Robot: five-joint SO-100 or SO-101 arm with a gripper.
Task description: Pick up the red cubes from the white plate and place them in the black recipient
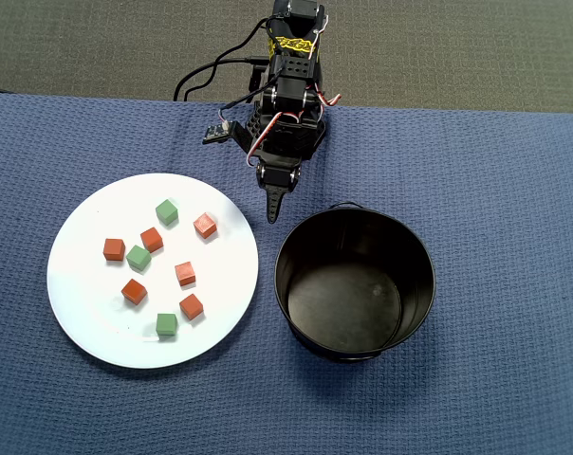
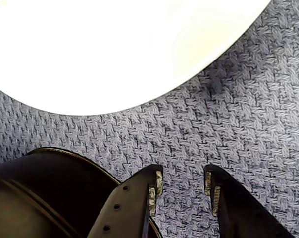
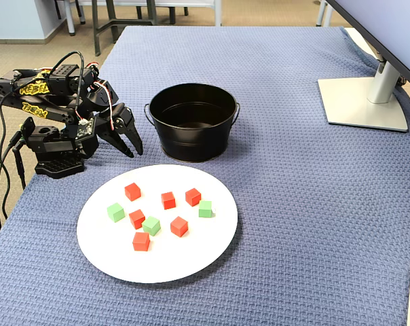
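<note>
In the overhead view the white plate [image 1: 78, 284] lies left of the black recipient [image 1: 355, 282] on the counter [image 1: 495, 190], the red cubes [image 1: 186, 274] (and some other cubes [image 1: 167, 212] among them) sit scattered on the plate, and the tool [image 1: 273, 212] hangs just behind the gap between the two.

Black plastic arm [image 3: 62, 109], yellow patterned markings, red-white wires, black cables, pointed two-finger tool [image 3: 130, 141] with screw holes.

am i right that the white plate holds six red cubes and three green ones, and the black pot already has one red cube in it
Not quite. The black pot is empty: the overhead view shows only its bare dark floor. The rest holds: six red cubes and three green cubes sit on the white plate.
</note>
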